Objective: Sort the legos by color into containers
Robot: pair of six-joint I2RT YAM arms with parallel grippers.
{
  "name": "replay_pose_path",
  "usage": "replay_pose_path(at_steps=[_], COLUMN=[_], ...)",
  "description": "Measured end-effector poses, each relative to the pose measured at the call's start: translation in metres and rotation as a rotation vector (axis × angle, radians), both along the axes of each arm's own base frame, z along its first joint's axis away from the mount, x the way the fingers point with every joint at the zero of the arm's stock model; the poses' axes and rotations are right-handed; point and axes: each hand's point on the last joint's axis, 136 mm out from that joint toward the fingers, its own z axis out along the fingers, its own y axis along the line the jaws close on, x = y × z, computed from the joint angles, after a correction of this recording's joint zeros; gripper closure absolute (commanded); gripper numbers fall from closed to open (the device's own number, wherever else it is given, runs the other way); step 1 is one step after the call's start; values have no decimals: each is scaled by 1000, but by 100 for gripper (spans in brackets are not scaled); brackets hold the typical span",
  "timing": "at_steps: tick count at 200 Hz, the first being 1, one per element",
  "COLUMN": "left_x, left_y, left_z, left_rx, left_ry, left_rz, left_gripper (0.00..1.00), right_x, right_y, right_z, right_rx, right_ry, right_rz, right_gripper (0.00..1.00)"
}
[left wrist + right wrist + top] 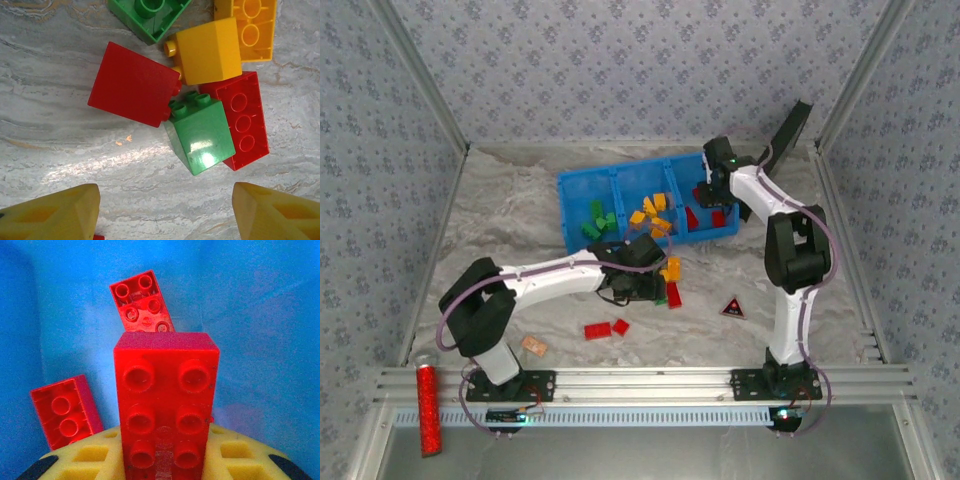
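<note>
Blue bin: sitting toward the far side of the table, showing three joined compartments split by blue walls.
Left compartment: holding the green bricks, heaped toward the bin's near wall.
Middle compartment: holding the orange-yellow bricks.
Right compartment: holding the red bricks.
Right gripper: reaching down into the bin's right compartment, its yellow pads squeezing a big red brick between them.
Big red brick: held up off the bin's floor, glossy, showing two columns of round studs to the wrist camera.
Far red brick: resting on the bin's floor beyond the big one, studs facing outward.
Low red brick: lying at an angle beside the bin's wall, left of the big one.
Left gripper: hanging over a loose pile just in front of the bin, fingers spread wide and gripping nothing.
Loose pile: a smooth-sided red block, a shiny green cube and a yellow cube lying tipped on their sides and touching; a long red brick and an orange brick showing their hollow tubes; another green brick lying at the pile's edge.
Stray red pair: lying side by side farther in front of the bin.
Black triangle: lying in front of the bin's right end, showing a red mark.
Glittery red cylinder: lying on the rail, well away from the bin.
</note>
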Motion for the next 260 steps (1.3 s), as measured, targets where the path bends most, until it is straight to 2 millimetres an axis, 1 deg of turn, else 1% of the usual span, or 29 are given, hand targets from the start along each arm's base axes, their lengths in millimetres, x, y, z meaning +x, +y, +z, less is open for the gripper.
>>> replay_pose_path(at_steps=[48, 97, 130, 154, 173, 191, 205, 221, 239, 260], left_x=[5, 3, 0, -2, -1, -1, -2, -2, -2, -2], left_y=[-13, -21, -25, -27, -29, -30, -31, -31, -31, -31], left_z=[1, -7, -19, -23, -23, -24, -24, -25, -25, -25], left_rx=[-15, -10, 7, 12, 14, 13, 13, 14, 14, 12], left_ry=[14, 53, 91, 112, 116, 119, 120, 124, 128, 132], left_rz=[11, 10, 12, 15, 16, 20, 24, 29, 40, 45], left_gripper=[29, 29, 29, 29, 29, 31, 35, 39, 43, 45], right_x=[-2, 0, -1, -2, -2, -2, -2, -2, -2, -2], right_y=[1, 6, 7, 8, 8, 8, 8, 9, 12, 15], right_z=[-27, -29, -40, -47, -47, -47, -46, -44, -35, -18], right_rx=[-28, -32, -40, -43, -44, -45, -43, -36, -21, 4], right_ry=[53, 51, 73, 88, 88, 88, 87, 83, 69, 38], right_rz=[24, 54, 70, 82, 83, 85, 86, 89, 97, 109], right_gripper=[65, 63, 57, 53, 52, 51, 50, 46, 41, 37])
